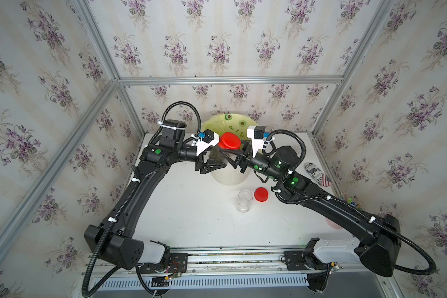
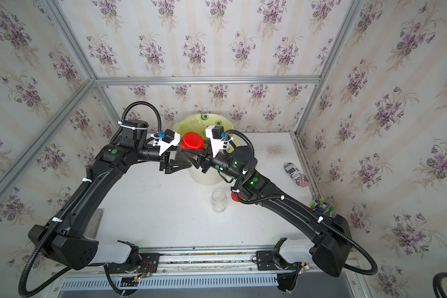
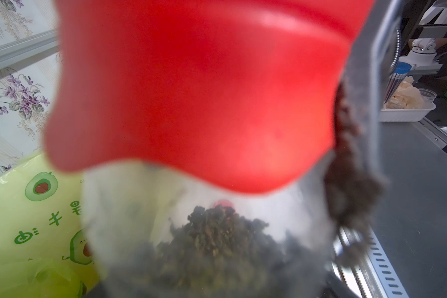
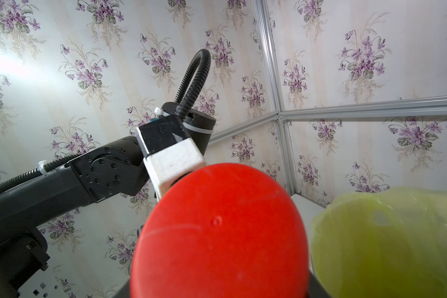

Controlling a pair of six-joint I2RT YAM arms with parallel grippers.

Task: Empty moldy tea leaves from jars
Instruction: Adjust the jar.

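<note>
Right gripper (image 1: 226,156) is clamped on the jar (image 1: 215,154) just under its red lid (image 1: 229,140), lid on. Left gripper (image 1: 217,165) is low at the jar's left side, jaws wide; can't tell if it grips or only sits close. Tea leaves (image 3: 217,240) are a dark mass inside the jar. The jar is held above the near rim of the white bin (image 1: 230,178), with a yellow-green liner (image 1: 217,123), far centre of the table (image 1: 191,219). Nearer and right stands an empty jar (image 1: 244,200), with a loose lid (image 1: 260,194) just beside it.
</note>
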